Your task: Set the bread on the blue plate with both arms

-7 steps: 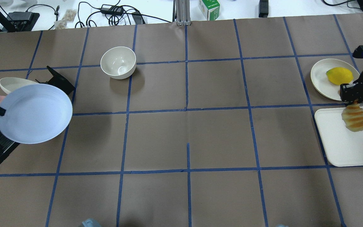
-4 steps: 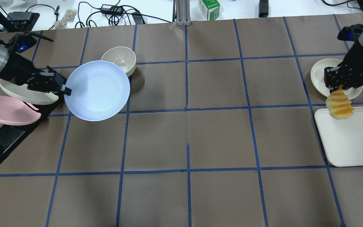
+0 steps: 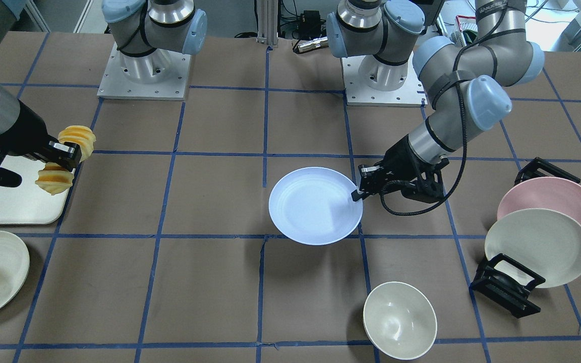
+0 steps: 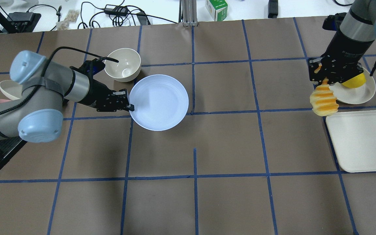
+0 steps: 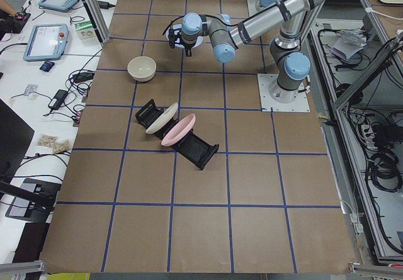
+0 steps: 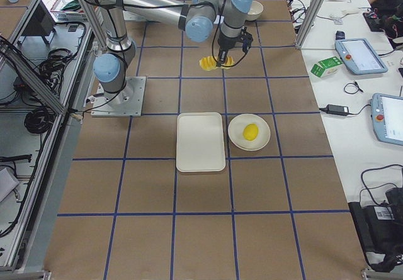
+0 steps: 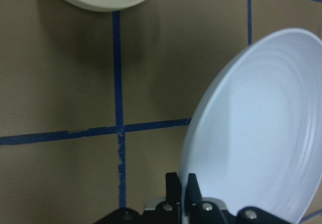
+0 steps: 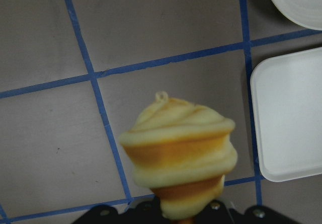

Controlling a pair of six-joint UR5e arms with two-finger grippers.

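Observation:
The blue plate (image 4: 158,102) is held by its rim in my left gripper (image 4: 130,106), just left of the table's middle and above the surface. It also shows in the front view (image 3: 315,205) and the left wrist view (image 7: 256,133). My left gripper (image 3: 357,194) is shut on the plate's edge. The bread (image 4: 324,101), a ridged golden-orange and pale yellow loaf, hangs from my right gripper (image 4: 322,81), which is shut on it. The bread is in the air at the far right, beside the tray's corner, and fills the right wrist view (image 8: 181,153).
A cream bowl (image 4: 122,64) stands just behind the left gripper. A white tray (image 4: 364,140) lies at the right edge. Behind it, a cream plate (image 4: 357,93) holds a yellow lemon (image 4: 355,81). A black rack at the far left holds a pink plate (image 3: 547,199) and a cream plate (image 3: 537,247).
My left arm has swung the blue plate from the far left rack to near the middle. My right arm has carried the bread left and back, off the tray.

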